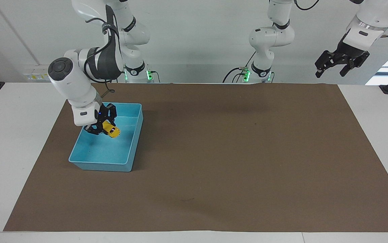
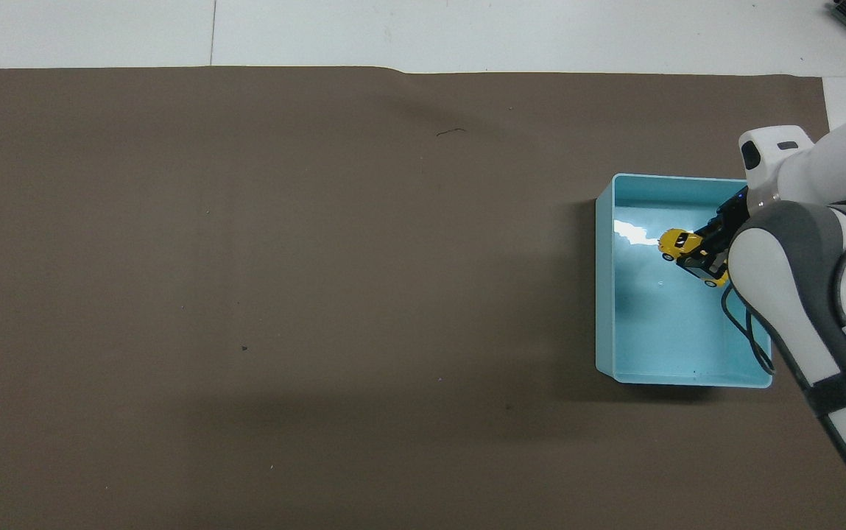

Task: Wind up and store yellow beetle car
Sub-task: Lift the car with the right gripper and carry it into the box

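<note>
The right hand [image 1: 103, 127] is seen clamped on the yellow beetle car [image 1: 110, 130], held in the air over the light-blue bin [image 1: 130, 153], above the part of its floor farther from the robots; the car is not seen touching the bin; its long axis is tilted, with the free end pointed downward and toward the middle of the desk, while the other end is gripped between the fingers; the car is shown as a tiny bright-yellow toy with a rounded body, dark windows and small black wheels, far smaller than the bin; the bin is set on a brown mat [image 1: 234, 152] toward the right arm's end of the desk; the mat is laid over a white desk [image 1: 8, 135]; a pale wall is seen at the robots' end; the left hand [image 1: 340, 64] is held wide open, raised high at the left arm's end, where that arm waits
</note>
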You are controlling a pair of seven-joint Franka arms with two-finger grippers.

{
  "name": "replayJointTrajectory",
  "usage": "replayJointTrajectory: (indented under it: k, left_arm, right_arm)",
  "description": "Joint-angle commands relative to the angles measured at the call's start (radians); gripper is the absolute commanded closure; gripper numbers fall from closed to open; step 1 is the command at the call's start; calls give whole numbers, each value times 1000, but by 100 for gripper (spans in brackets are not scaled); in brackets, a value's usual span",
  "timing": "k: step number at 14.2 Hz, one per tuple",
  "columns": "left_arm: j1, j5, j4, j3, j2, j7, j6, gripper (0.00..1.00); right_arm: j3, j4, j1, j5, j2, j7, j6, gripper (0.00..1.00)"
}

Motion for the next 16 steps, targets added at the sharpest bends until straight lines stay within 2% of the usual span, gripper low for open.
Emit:
replayJointTrajectory:
  k: [1, 6, 14, 16]
  left_arm:
    - [14, -18, -13, -6, -13, -1, 1, 0]
    - [14, -18, -13, -6, -11, -1, 1, 0]
    - [14, -18, -13, -6, -13, -1, 1, 0]
    - [14, -18, -13, -6, -11, -1, 1, 0]
  right_arm:
    - [10, -43, -14, 18, -34, 109, 21, 78]
    - [10, -51, -17, 17, -35, 431, 24, 79]
    - [11, -71, -32, 17, -17, 862, 27, 81]
    - [10, -74, -32, 17, -2, 919, 47, 82]
